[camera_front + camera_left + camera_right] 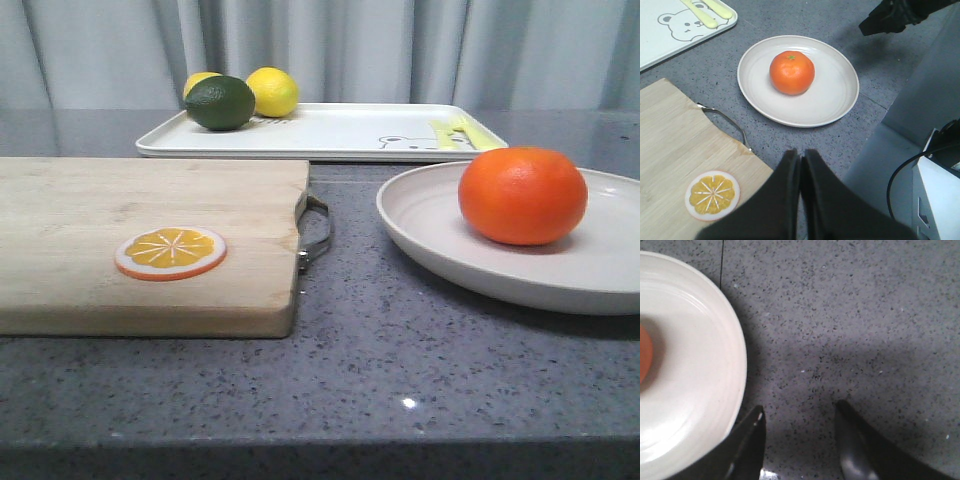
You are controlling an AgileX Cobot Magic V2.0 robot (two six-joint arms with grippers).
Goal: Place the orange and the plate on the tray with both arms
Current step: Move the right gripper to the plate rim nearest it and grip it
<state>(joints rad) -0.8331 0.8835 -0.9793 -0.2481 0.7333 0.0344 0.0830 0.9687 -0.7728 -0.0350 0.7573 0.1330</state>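
Right hand (800,440), fingers spread, hovers over the grey counter (850,315) just beside the cream round plate (695,390) holding the glossy orange (522,195); slide one finger under its rim before pinching.

Grey speckled countertop (400,350) — pale pleated curtain (400,50) behind

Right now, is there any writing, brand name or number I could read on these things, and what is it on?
No readable text, brand or number in any view.
The tray carries only a bear line drawing, no words.
The cutting board, plate and orange are unmarked.
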